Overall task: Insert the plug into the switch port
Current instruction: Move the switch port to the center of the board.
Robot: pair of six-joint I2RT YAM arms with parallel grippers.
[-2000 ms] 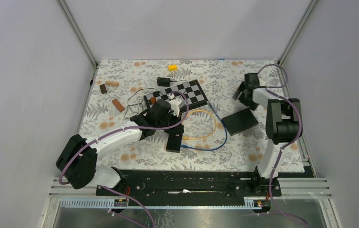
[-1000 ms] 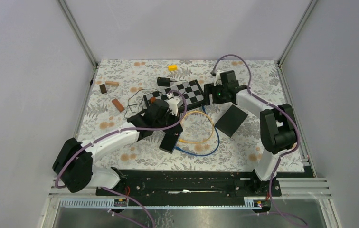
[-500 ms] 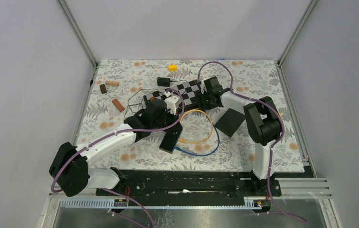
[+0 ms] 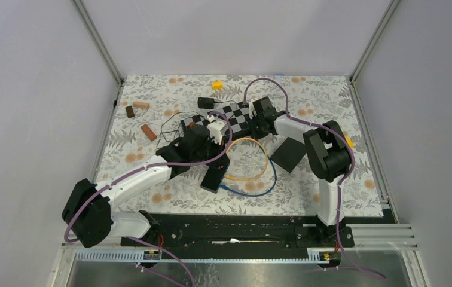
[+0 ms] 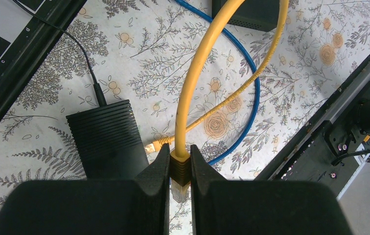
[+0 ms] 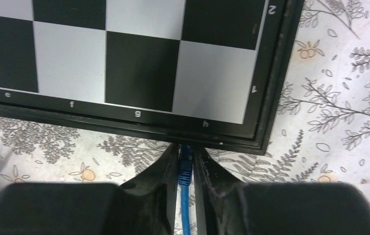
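- Far left, on the floral cloth (image 4: 152, 179): small wooden blocks (image 4: 148, 132), well apart from the work.
- Left of centre: left gripper (image 5: 178, 149) clenched on the yellow plug (image 5: 179, 169), clear tip showing between the fingers, yellow cable (image 5: 193, 83) arching away in a loop.
- Just beside that plug: ribbed black box (image 5: 107, 142), judged to be the switch, with a thin black cord (image 5: 82, 54) entering its far end. Other yellow cable end at its side, touching or seated, cannot tell which.
- Step in hand, as a judgement: plug grasped, not yet inserted. No port face visible from either wrist.
- Next move: turning the plug toward a free port, squaring it up, pushing straight in. Likely needs the box steadied against sliding.
- Centre: chessboard (image 6: 144, 63).
- At its near edge, by the square marked h: right gripper (image 6: 186, 148) pinched about the blue plug (image 6: 185, 164), fingers snug on both sides.
- In the way: blue cable (image 5: 251, 112) curving under the yellow loop. Slack liable to snag or drag on either plug.
- Right: second black box (image 4: 289, 154), flat, lying apart from both grips.
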